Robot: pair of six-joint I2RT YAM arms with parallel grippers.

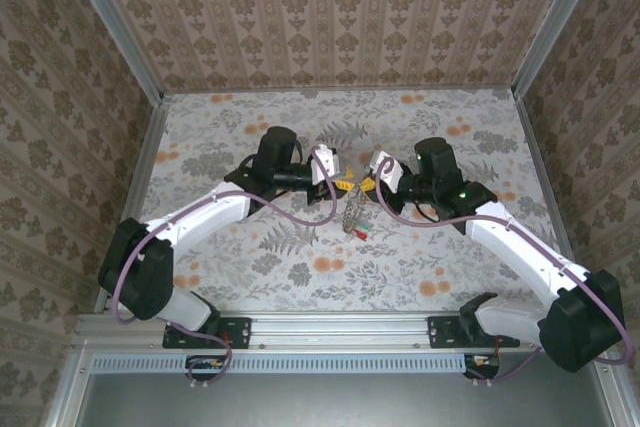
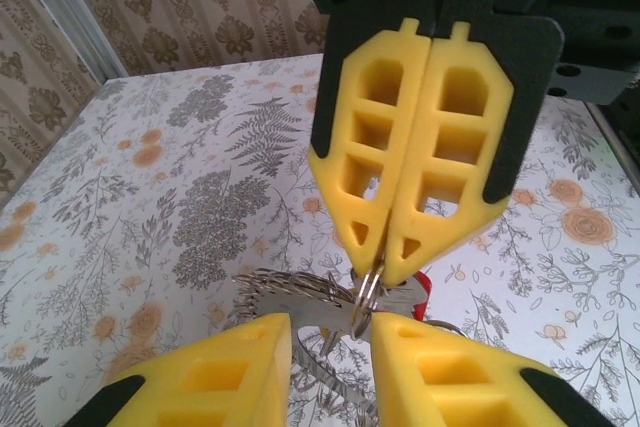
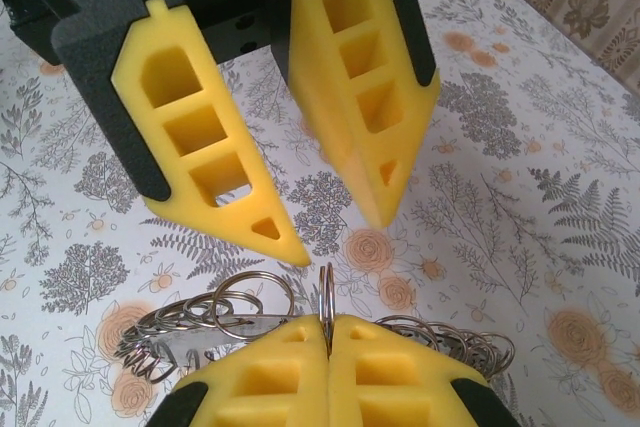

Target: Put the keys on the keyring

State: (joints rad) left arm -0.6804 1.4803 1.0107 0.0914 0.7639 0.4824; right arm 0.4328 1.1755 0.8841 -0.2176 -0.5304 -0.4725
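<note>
My two grippers meet tip to tip above the middle of the table. The right gripper (image 1: 368, 185) (image 3: 328, 325) (image 2: 378, 272) is shut on a small split ring of the keyring (image 1: 353, 209) (image 3: 190, 322) (image 2: 290, 282). The keyring's coiled chain of silvery loops hangs below and spreads to both sides. The left gripper (image 1: 338, 185) (image 2: 330, 332) (image 3: 340, 239) faces it with its yellow fingers apart, open, its tips on either side of the pinched ring. A red key head (image 2: 424, 285) shows just behind the ring. The keys (image 1: 357, 232) dangle at the chain's bottom end.
The floral table (image 1: 250, 147) is boxed in by patterned walls at the back and sides, with metal rails (image 1: 150, 137) along the edges. Both arm bases sit on the near rail (image 1: 340, 332).
</note>
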